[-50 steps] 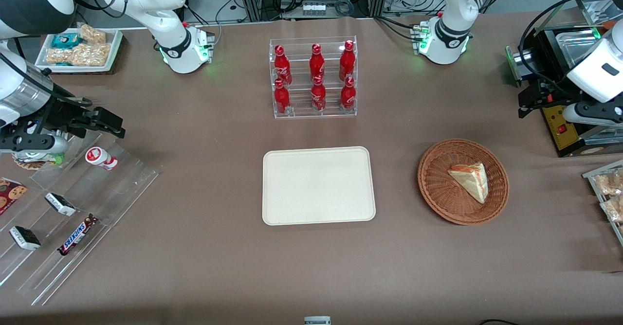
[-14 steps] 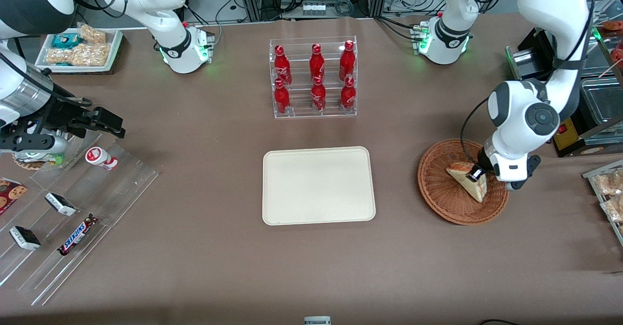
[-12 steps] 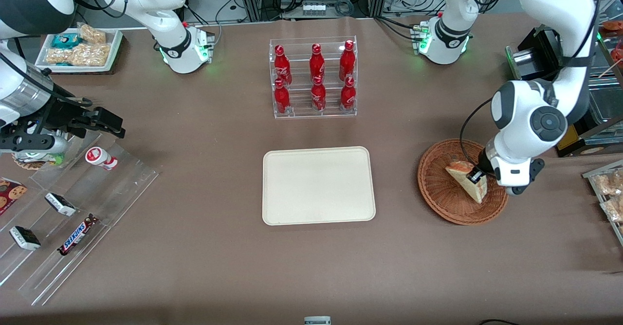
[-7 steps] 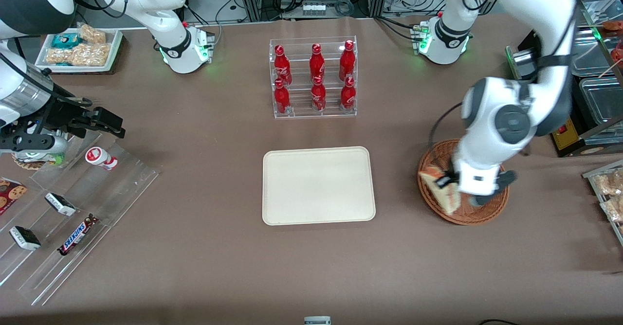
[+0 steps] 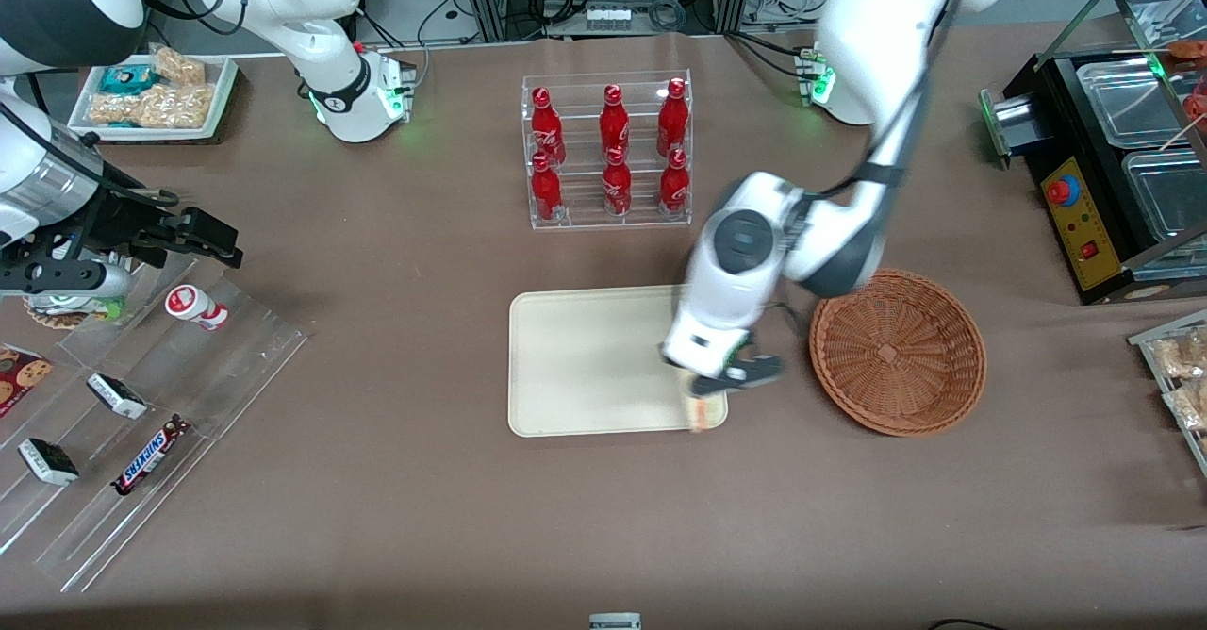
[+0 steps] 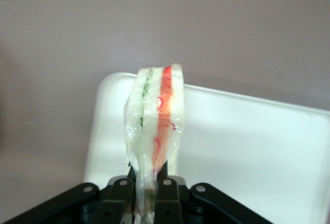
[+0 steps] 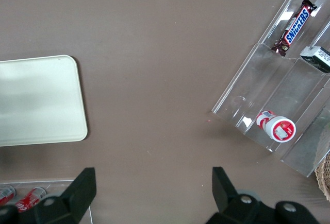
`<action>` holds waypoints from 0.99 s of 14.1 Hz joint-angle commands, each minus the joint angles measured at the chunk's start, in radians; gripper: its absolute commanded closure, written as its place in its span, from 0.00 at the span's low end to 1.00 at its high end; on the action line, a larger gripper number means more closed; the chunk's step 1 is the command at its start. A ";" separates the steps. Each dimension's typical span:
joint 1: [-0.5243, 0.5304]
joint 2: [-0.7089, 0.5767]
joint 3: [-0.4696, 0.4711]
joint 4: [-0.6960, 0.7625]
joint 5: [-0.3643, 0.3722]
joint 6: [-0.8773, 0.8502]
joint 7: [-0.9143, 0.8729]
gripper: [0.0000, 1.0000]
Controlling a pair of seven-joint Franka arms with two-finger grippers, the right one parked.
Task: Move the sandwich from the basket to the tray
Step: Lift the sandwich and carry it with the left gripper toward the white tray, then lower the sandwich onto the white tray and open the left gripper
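The pincer (image 5: 702, 402) squeezes the sandwich (image 6: 154, 131) tight by its thin end, so it hangs on its edge and does not fall. It is over the tray's (image 5: 585, 356) corner at about 5 o'clock, close to the rim. The tray has lots of room toward 10 o'clock. The basket (image 5: 896, 352) sits beside it on the counter (image 5: 424, 517).

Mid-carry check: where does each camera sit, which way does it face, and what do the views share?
Front view: high above the table, looking down; the working arm's gripper carries the sandwich over the tray, the basket beside it.
Left wrist view: looks along the fingers clamping the sandwich above the tray.
Right wrist view: looks down past its own fingers at the snack rack.
All three show the tray.
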 commanded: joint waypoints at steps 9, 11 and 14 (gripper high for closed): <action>-0.123 0.115 0.017 0.028 0.015 0.132 -0.040 0.84; -0.125 0.123 0.017 0.022 0.013 0.134 -0.062 0.71; -0.122 0.089 0.021 0.025 0.015 0.122 -0.094 0.00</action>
